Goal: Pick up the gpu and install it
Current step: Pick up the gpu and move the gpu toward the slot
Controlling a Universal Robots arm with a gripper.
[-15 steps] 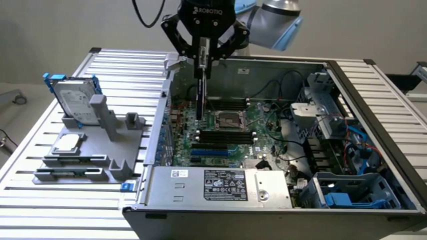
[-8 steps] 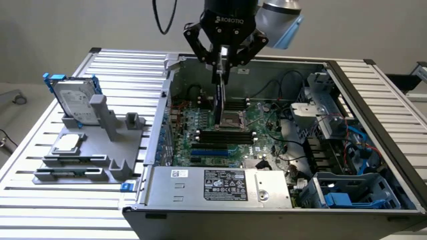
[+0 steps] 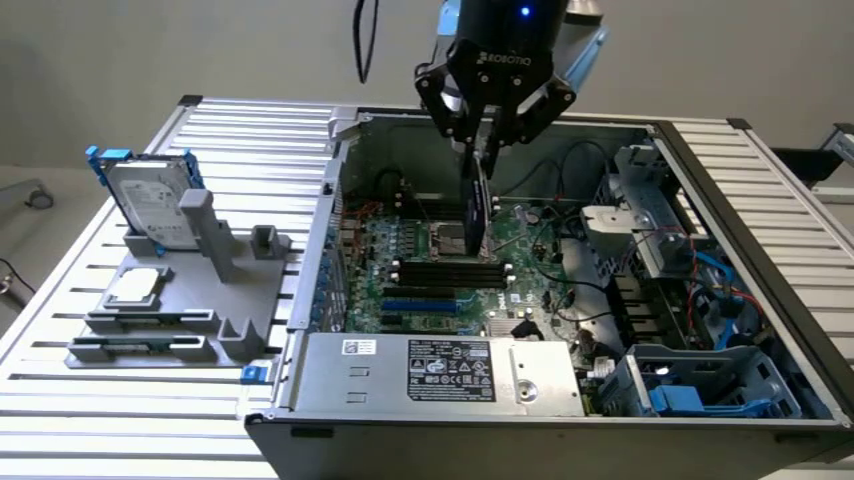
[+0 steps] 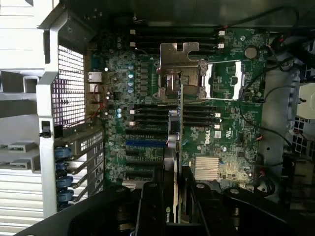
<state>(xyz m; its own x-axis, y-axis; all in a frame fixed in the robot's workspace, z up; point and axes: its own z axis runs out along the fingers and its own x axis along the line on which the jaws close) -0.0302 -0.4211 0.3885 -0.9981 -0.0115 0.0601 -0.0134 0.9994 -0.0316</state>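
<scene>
Upper centre of the frame: black tool clamped on the gpu, one finger on either face. Hangs upright and edge-on inside the open computer case, over the middle of the green motherboard. Cannot tell whether touching the board.

From the wrist: same thin gpu edge-on between the fingers of the tool, above the motherboard, with rows of black slots to either side and the silver processor socket just beyond its far end.

Within the case, along the lower edge of the frame: silver power supply with a black label. At lower right: drive bay with blue plastic clips. Along the right wall: metal brackets and loose black cables.

Left of the frame, outside the case: grey fixture holding a silver hard drive with blue rails, stood on edge, and a small square silver chip lying flat, near the drive.

Underneath it all: desk of ribbed aluminium slats. Behind: plain pale wall, with a black cable dangling at the top, left of the arm.
</scene>
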